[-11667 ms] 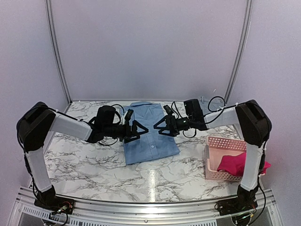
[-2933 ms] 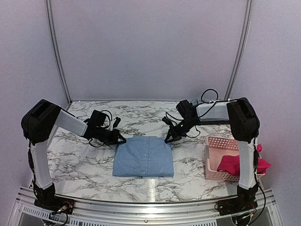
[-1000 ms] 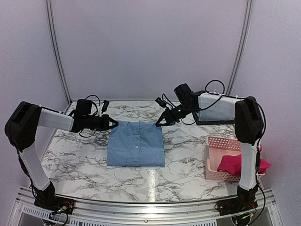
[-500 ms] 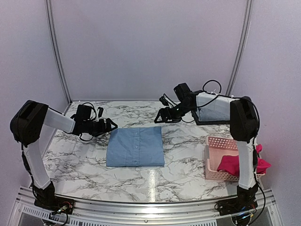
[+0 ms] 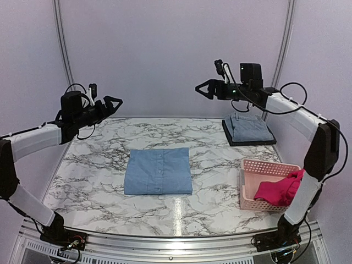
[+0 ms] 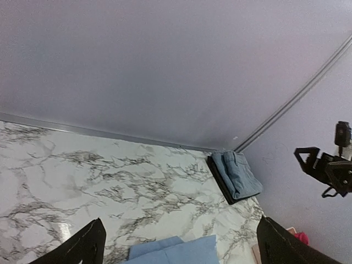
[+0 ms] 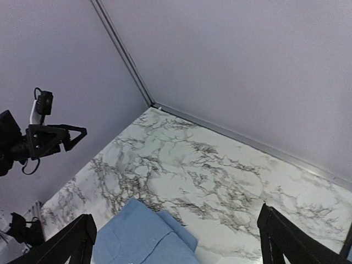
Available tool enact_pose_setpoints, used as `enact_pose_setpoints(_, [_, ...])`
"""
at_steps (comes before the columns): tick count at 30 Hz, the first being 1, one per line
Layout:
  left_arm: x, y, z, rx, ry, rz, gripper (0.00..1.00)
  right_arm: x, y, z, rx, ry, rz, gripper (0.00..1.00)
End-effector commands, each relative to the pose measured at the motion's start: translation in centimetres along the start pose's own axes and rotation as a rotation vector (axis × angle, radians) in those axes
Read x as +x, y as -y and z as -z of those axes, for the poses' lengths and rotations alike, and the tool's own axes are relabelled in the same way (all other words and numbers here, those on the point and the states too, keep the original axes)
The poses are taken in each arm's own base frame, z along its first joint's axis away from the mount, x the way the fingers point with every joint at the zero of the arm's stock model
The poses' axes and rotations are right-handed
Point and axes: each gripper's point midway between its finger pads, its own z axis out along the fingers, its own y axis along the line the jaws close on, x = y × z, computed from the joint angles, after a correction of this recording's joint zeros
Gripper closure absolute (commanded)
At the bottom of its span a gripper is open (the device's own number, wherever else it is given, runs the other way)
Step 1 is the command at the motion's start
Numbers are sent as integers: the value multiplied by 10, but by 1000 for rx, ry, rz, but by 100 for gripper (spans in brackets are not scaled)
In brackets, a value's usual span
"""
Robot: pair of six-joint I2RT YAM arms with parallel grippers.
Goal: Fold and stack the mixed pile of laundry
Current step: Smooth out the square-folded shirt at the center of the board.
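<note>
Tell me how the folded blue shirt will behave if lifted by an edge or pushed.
Probably floppy: the folded blue shirt is thin cloth lying flat, so its layers would likely sag open. It looks light for its spread. Pushed on the smooth marble table, it may slide or bunch.

1. The left arm hangs high above the left side of the table (image 5: 93, 190). The left gripper (image 5: 116, 101) points inward, jaws wide apart and empty.
2. The right arm hangs high above the table's far right. The right gripper (image 5: 199, 88) faces the left one, jaws wide apart and empty.
</note>
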Motion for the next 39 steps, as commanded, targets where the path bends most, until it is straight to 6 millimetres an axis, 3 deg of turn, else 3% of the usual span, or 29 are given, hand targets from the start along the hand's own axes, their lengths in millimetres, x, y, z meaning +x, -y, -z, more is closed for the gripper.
enact_pose_setpoints(1, [48,35,-29,139,-179,87,1,54,-18,-49,-310,-167,-270,1])
enact_pose_setpoints(2, [64,43,-36,159,-222,100,1,66,-30,-58,-364,-198,-301,1])
enact_pose_setpoints(5, [110,40,-59,138,-330,183,1,101,-66,-84,-493,-264,-365,2])
enact_pose_setpoints(9, [149,29,-81,122,-401,265,1,144,-85,-109,-586,-329,-474,2])
enact_pose_setpoints(12, [172,8,-95,104,-427,357,1,180,-69,-131,-564,-361,-561,2])
enact_pose_setpoints(16, [197,-27,-107,71,-440,462,1,241,-24,-152,-469,-416,-683,5])
enact_pose_setpoints(19, [216,-55,-105,5,-452,483,1,269,9,-153,-383,-416,-742,6])
enact_pose_setpoints(23, [237,-87,-97,-72,-474,502,1,292,32,-144,-322,-427,-784,6])
enact_pose_setpoints(26, [235,-96,-92,-84,-471,499,1,294,42,-138,-299,-426,-788,6])
enact_pose_setpoints(30, [200,-75,-84,-35,-438,437,1,250,37,-129,-319,-384,-702,6])
enact_pose_setpoints(33, [173,-48,-70,8,-426,359,1,216,15,-114,-369,-373,-635,6])
enact_pose_setpoints(35, [161,-30,-57,38,-427,324,1,203,-2,-101,-396,-366,-619,5])
enact_pose_setpoints(39, [164,5,-35,105,-469,286,1,201,-39,-80,-437,-398,-587,5])
